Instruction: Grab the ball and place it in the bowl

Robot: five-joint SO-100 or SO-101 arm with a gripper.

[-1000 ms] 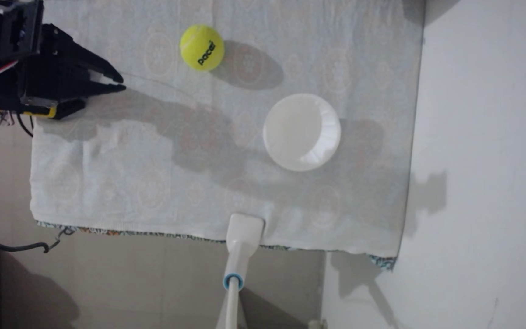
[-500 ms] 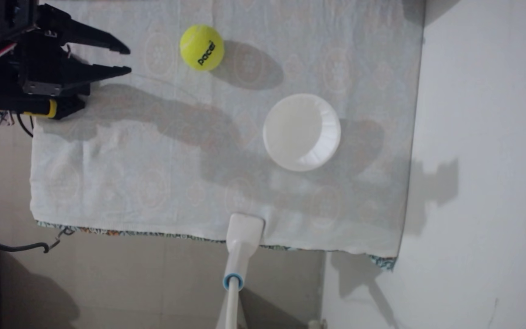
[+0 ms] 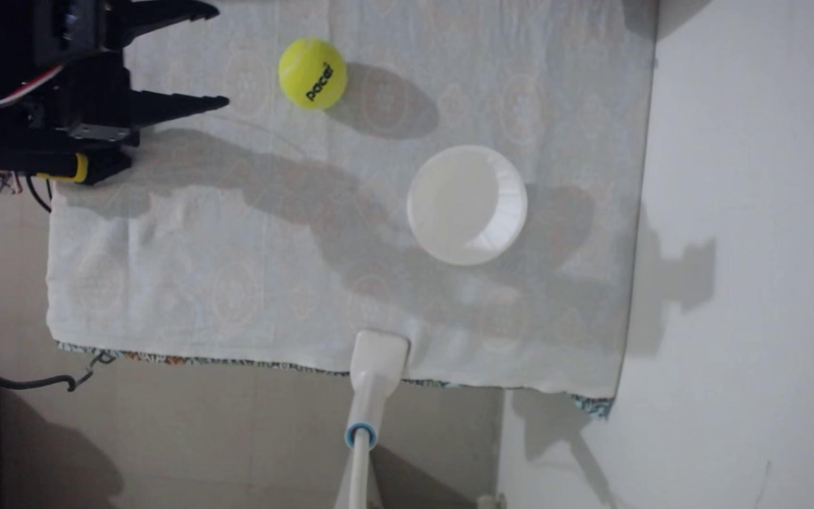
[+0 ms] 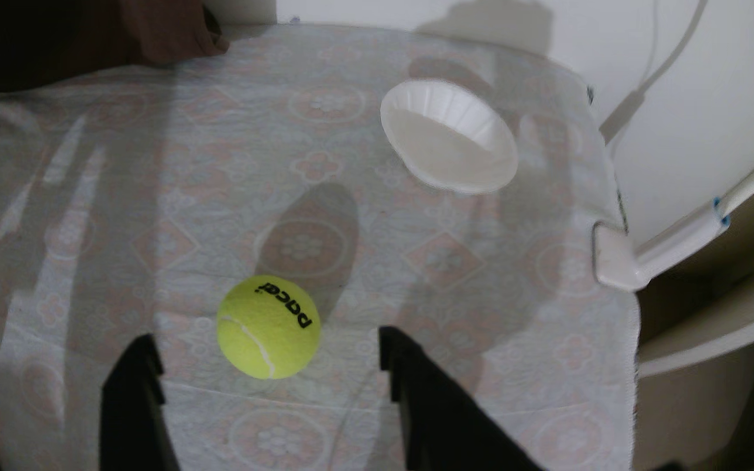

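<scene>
Gripper [image 3: 223, 55] jaws now spread far wider than before, empty, closer to ball [image 3: 312, 73]; bowl [image 3: 466, 204] unmoved mid-cloth.

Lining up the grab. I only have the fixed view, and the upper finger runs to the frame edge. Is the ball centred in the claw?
Observer: In the wrist view the ball sits about midway across the gap of the open claw, with cloth showing on each side of it.
Operator: Anything near the table's far side that I can't see?
Observer: Yes, a person's hand rests on the far left corner in the wrist view, well away from the ball.
Operator: And past the bowl?
Observer: The white stand's shadow falls on the wall behind the bowl, off the table.
</scene>
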